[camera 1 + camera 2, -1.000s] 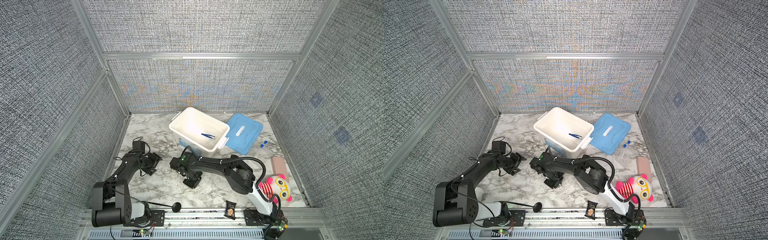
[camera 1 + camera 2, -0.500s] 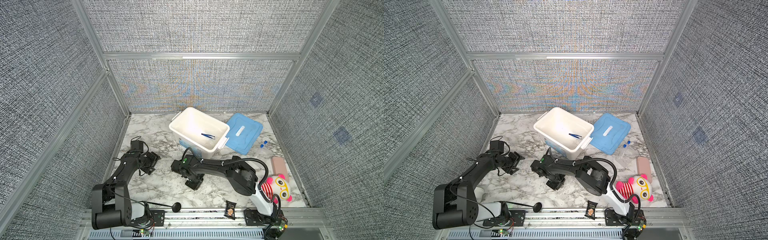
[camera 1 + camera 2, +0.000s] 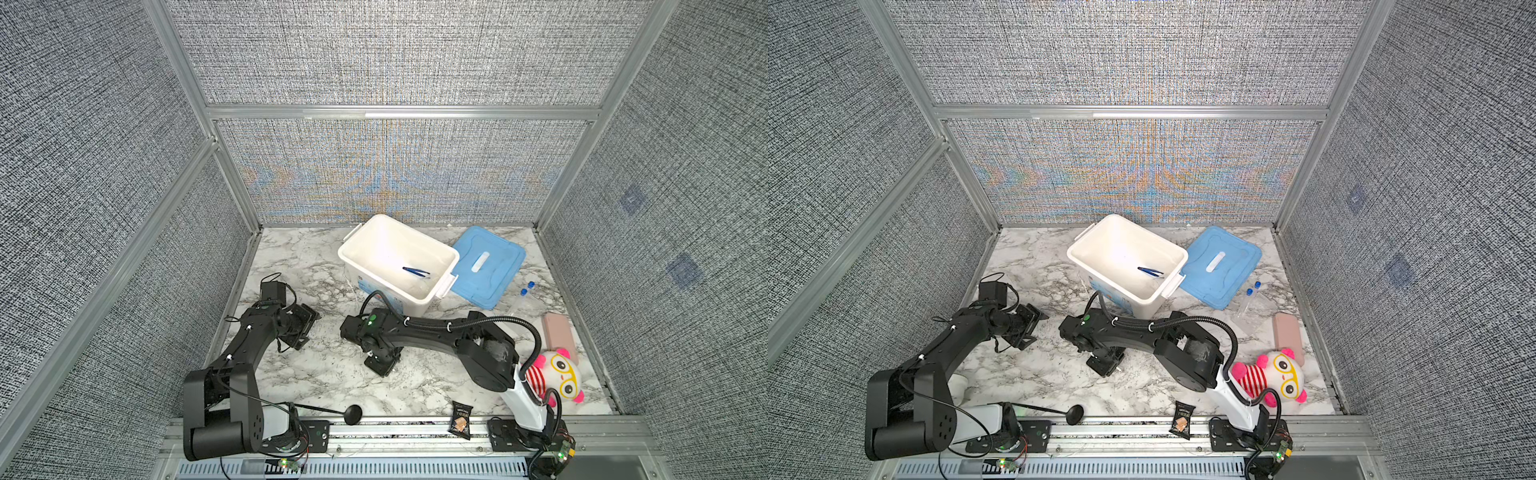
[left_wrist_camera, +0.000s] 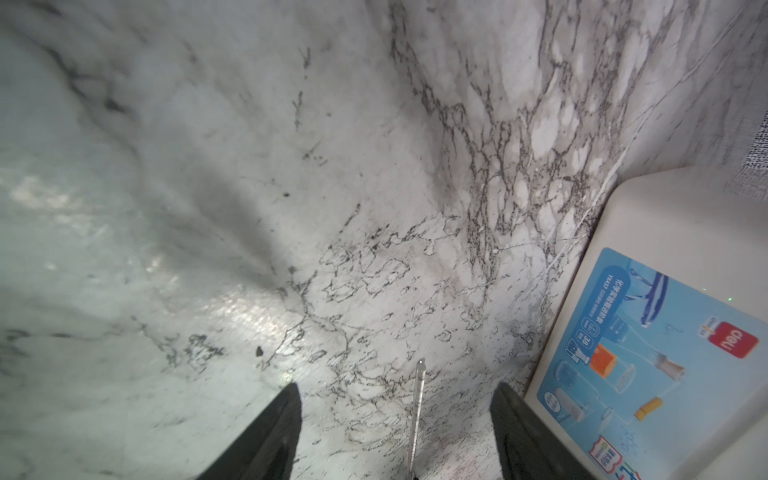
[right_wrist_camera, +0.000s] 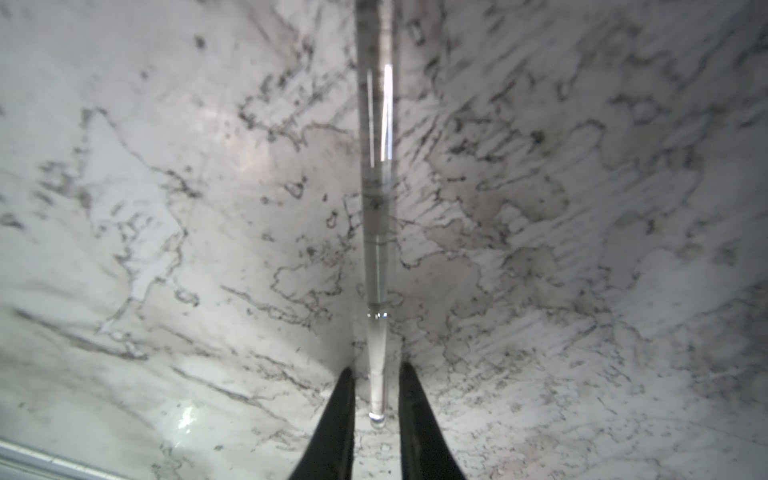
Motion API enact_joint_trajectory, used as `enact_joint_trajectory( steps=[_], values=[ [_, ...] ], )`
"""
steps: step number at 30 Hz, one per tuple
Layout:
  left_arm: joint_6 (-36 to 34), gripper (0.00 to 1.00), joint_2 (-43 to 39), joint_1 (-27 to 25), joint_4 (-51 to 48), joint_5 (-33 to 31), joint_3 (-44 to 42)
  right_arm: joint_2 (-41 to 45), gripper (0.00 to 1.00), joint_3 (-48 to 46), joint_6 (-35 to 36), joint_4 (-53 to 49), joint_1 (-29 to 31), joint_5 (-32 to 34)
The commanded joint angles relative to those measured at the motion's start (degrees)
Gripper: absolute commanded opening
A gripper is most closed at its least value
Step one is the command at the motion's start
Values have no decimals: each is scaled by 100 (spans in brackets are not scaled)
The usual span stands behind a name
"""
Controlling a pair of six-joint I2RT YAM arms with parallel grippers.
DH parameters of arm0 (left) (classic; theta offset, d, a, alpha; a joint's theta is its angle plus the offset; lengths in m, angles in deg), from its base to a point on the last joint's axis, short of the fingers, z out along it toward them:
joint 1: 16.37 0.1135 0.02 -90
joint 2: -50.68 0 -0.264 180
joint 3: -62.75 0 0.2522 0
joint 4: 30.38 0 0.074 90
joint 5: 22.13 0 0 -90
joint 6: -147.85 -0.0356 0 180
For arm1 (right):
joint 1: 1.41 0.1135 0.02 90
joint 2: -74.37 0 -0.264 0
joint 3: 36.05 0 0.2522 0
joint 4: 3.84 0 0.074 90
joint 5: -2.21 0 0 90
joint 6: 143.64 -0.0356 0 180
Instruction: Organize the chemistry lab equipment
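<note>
L pincer still mostly open; R pincer narrowed astride clear rod, grip unclear.

left arm shifted slightly leftward; right pincer edged slightly toward the front

From my station, the only wording I can make out is on the blue paper label stuck to the side of the white plastic bin, seen by the left wrist camera. It carries a red badge with the brand "deli" in white letters, shown upside down, and what looks like a small "38". The label's fine characters are too small for me to read, as is the pale lettering on the small black snack packet in a top view.
</note>
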Motion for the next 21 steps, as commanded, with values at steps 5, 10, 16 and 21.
enact_joint_trajectory(
  steps=[5, 10, 16, 21],
  values=[
    [-76, 74, -15, 14, -81, -3, 16, -302, 19, -52, -106, -16, -10, 43],
    [-67, 74, -3, 21, -66, -17, 26, -540, 18, 39, -119, -138, 9, -18],
    [-68, 74, -10, 23, -81, -9, 40, -773, 10, 176, -176, -131, 29, 1],
    [-80, 74, -40, 45, -107, -25, 62, -740, 5, 427, -200, -317, 111, 63]
  ],
)
